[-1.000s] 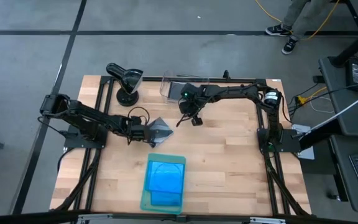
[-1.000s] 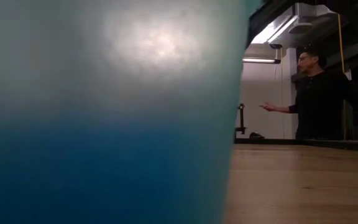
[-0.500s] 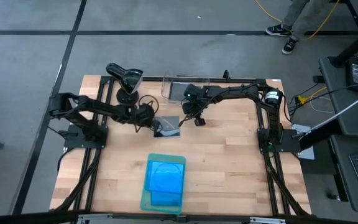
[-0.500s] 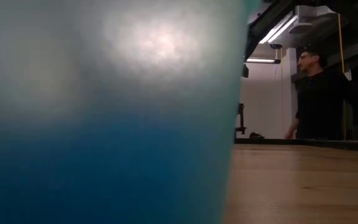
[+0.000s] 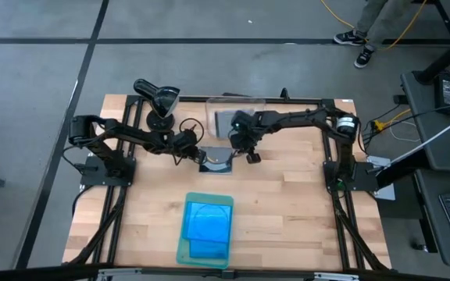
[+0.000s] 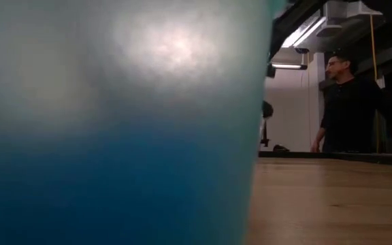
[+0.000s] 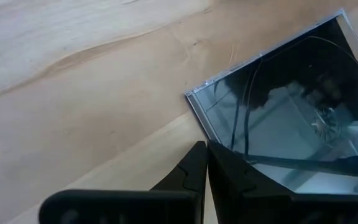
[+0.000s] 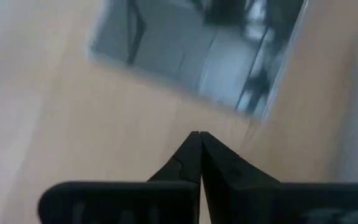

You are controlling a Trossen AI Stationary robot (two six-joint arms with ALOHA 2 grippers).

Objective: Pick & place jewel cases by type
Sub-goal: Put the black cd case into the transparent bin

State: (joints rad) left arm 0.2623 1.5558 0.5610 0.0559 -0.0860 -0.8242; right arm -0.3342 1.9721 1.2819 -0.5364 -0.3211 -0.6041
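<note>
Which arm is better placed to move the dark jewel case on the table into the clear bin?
Probably the right. Both end effectors are shut beside the dark jewel case, but the right end effector reaches from the clear bin side, while the left end effector is at the case's left edge.

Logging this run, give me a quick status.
Left end effector shut, beside dark jewel case. Right end effector shut, above it. Case flat on table. Blue cases on green tray.

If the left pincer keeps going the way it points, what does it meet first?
Probably the dark grey jewel case lying flat on the table. The shut left pincer points at its near corner, though the height above it is unclear.
</note>
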